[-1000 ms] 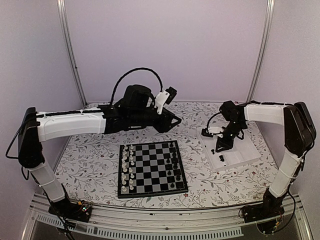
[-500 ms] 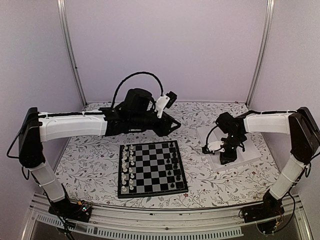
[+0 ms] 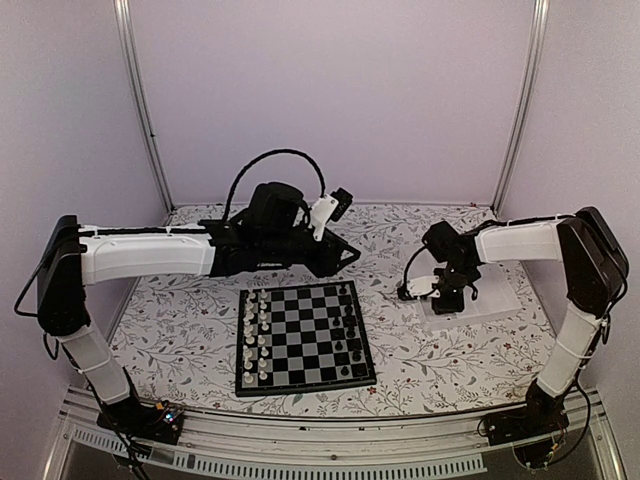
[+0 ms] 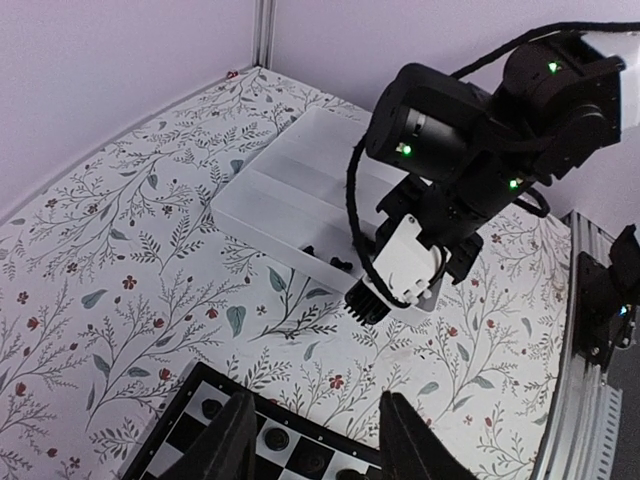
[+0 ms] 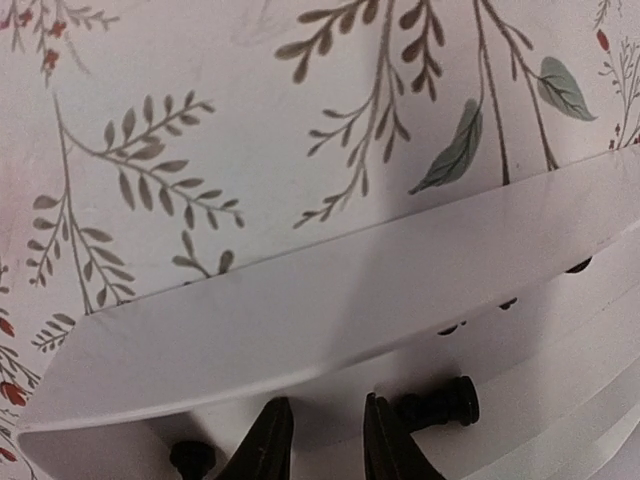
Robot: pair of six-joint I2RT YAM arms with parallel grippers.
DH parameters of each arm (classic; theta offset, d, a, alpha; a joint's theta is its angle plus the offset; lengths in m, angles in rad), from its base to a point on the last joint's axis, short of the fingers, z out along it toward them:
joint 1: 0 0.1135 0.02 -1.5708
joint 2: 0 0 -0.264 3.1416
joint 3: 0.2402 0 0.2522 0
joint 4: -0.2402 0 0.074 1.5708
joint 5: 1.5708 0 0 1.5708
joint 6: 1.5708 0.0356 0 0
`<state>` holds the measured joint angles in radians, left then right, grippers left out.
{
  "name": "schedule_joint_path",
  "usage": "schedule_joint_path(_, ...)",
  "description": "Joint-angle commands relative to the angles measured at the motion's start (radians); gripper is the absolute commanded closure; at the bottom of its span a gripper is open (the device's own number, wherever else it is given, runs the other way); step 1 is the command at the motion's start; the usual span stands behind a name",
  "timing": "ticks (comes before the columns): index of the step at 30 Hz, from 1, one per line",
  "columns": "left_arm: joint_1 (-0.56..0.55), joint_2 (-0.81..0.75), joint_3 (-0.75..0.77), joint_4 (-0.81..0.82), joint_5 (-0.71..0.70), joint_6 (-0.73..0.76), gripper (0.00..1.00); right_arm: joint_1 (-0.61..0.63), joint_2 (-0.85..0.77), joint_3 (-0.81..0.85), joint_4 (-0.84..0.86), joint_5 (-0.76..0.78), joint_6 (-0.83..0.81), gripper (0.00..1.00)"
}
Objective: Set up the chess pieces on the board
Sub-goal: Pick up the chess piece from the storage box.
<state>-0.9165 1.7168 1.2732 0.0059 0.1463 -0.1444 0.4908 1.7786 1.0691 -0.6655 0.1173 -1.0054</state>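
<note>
From where I stand, no word, number or brand can be read anywhere: the board [image 3: 305, 335], the white tray [image 4: 290, 190] and the flowered tablecloth [image 3: 450, 350] carry only pattern, no lettering.

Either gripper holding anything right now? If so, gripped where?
Nothing is held. The left gripper is open and empty. The right gripper is slightly open inside the tray, with a black chess piece lying beside its finger, not between the fingers.
</note>
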Motion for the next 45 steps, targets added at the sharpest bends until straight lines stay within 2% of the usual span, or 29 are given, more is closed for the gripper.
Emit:
schedule_joint_path(1,-0.012,-0.031,-0.014,0.021,-0.003,-0.005,0.55,-0.01,0.048,0.071,0.052,-0.101,0.057,0.74)
schedule_joint_path(11,-0.012,-0.033,-0.025,0.025,-0.015,-0.009,0.56,-0.057,-0.015,0.145,0.054,-0.213,0.117,0.72)
schedule_joint_path(19,-0.009,-0.027,-0.022,0.023,-0.014,-0.039,0.56,-0.078,0.055,0.18,0.013,-0.18,0.161,0.7)
schedule_joint_path(33,-0.01,-0.038,-0.038,0.031,-0.001,-0.071,0.55,-0.089,0.185,0.267,0.009,-0.223,0.261,0.7)
schedule_joint_path(45,-0.01,-0.038,-0.039,0.036,0.013,-0.084,0.55,-0.132,0.209,0.31,-0.075,-0.27,0.264,0.69)
